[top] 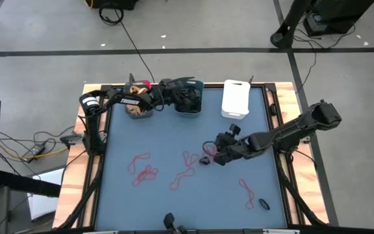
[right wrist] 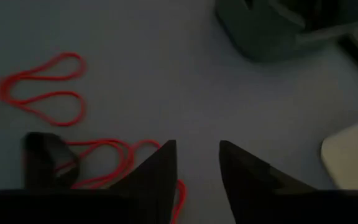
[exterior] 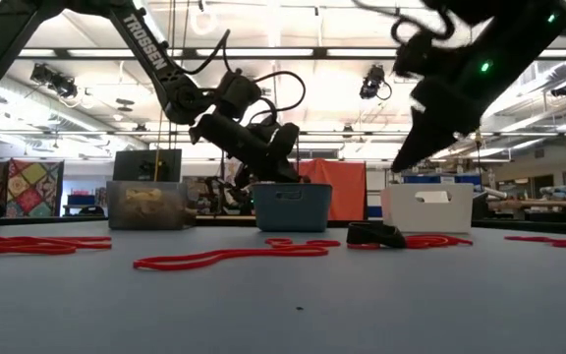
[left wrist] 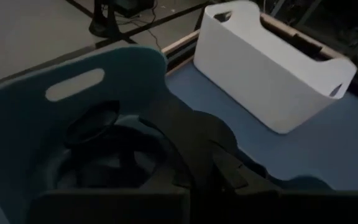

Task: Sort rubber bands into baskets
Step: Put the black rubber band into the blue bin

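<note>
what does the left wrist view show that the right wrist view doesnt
Only the left wrist view: the teal basket close up, with black bands inside and the left gripper over it, plus the white basket's full side.

Only the right wrist view: several red bands lying loose on the mat, a black band, and the right gripper with its fingers parted.

Both: the blue mat.

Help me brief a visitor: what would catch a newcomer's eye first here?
Red rubber bands lie scattered in loops over the blue table. Along its far edge stand three baskets: dark grey, teal, white. The left hand reaches into the teal one; the right hand hovers mid-table, fingers apart.
</note>
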Controlling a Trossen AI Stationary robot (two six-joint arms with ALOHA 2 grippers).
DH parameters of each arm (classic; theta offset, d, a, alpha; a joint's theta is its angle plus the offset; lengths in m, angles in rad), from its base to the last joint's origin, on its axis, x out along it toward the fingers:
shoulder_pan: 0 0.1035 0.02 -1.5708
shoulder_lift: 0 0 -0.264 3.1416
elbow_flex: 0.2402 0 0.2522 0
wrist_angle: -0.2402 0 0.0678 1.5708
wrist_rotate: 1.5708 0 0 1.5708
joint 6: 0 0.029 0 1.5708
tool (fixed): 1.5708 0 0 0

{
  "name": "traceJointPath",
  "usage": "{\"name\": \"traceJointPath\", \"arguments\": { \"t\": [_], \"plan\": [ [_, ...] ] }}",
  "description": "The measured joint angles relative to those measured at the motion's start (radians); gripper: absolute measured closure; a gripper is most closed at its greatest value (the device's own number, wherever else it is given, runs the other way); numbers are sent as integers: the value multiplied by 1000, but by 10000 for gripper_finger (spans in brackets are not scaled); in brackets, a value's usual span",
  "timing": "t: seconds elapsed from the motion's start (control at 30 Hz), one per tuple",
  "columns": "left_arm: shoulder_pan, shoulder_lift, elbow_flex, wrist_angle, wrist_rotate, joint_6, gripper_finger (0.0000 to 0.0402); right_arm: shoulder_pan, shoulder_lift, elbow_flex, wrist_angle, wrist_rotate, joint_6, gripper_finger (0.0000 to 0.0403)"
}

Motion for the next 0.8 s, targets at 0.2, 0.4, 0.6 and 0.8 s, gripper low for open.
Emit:
{"name": "traceJointPath", "arguments": {
  "t": [0.2,0.4,0.6,0.8],
  "plan": [
    [-1,0,52,-87,-39,27,376,-52,101,0,7,-82,27,333],
    [-1,0,98,-163,-25,36,376,-77,132,0,44,-192,-4,374],
    [-3,0,164,-330,3,184,376,-83,104,0,144,-221,-19,380],
    [-16,0,173,-325,2,187,376,-83,103,0,209,-223,-20,380]
  ]
}}
